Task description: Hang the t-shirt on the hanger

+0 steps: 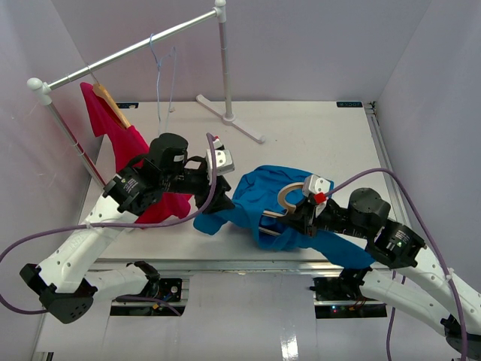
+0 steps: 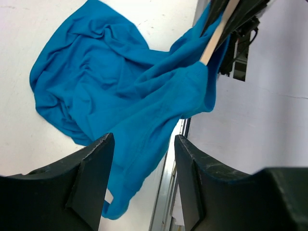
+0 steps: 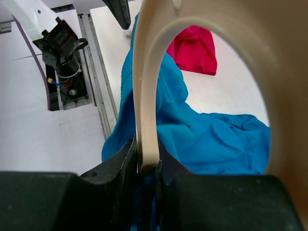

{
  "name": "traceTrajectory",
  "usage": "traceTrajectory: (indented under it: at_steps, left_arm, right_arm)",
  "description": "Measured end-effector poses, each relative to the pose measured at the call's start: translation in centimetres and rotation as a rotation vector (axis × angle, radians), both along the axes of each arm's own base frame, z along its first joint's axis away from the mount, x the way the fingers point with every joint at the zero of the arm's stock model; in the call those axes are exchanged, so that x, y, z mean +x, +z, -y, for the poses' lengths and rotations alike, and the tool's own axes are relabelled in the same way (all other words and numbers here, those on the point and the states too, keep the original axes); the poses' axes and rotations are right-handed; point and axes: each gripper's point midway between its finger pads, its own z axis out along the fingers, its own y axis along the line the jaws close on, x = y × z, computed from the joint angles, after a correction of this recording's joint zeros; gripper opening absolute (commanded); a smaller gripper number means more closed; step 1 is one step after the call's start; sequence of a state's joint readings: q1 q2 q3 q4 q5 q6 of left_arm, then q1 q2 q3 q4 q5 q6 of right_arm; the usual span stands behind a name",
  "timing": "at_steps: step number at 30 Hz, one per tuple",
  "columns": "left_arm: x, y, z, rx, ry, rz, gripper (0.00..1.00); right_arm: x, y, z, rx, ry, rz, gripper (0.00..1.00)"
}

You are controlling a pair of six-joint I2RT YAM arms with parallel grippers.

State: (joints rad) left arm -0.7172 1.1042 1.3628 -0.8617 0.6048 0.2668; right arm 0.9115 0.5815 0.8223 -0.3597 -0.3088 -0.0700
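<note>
Evidently the dressing step is in hand: the shirt [image 1: 259,197], soft wrinkled blue cloth, lies heaped just ahead of the left gripper [image 2: 143,144], whose fingers stand parted and pinch nothing (cloth merely shows through their gap). The hanger [image 3: 147,96], smooth pale curved wood, is clamped tight between the fingers of the right gripper [image 3: 147,168]. Next, I judge, the left must take the hem and draw it over.

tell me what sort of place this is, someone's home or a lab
Most likely a robotics lab cell, not a home: a white table boxed in by plain panels, a left arm and right arm mounted at its near edge, and a small clothes rail holding a red shirt.
</note>
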Motion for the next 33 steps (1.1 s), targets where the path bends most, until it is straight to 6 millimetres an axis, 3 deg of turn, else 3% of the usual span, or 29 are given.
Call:
traceTrajectory:
  at_steps: [6,14,17,20,21,26,33]
  left_arm:
    - [-0.9,-0.4,0.6,-0.001,-0.088,-0.005,0.62]
    - [-1.3,-2.8,0.7,0.046,-0.128,-0.039,0.61]
    - [-1.2,-3.3,0.7,0.058,-0.131,-0.036,0.45]
    - [-1.2,-3.7,0.7,0.067,-0.140,-0.031,0.07]
    - [-1.4,-3.8,0.6,0.068,-0.151,-0.032,0.00]
    - [-2.2,-3.6,0.5,0.064,-0.191,-0.012,0.00]
    - [-2.2,-2.6,0.7,0.009,-0.181,0.043,0.00]
  right_arm:
    - [0.1,-0.4,-0.5,-0.026,0.018,-0.009,0.08]
    - [0.9,0.9,-1.4,-0.033,0.013,-0.014,0.08]
    - [1.0,1.1,-1.7,-0.032,0.022,-0.016,0.08]
    - [0.9,0.9,-1.9,-0.036,0.033,-0.025,0.08]
    - [1.0,0.9,-2.0,-0.038,0.031,-0.024,0.08]
    - [1.2,0.9,-2.0,-0.038,0.025,-0.023,0.11]
    - [1.9,1.7,-1.4,-0.013,-0.043,-0.001,0.38]
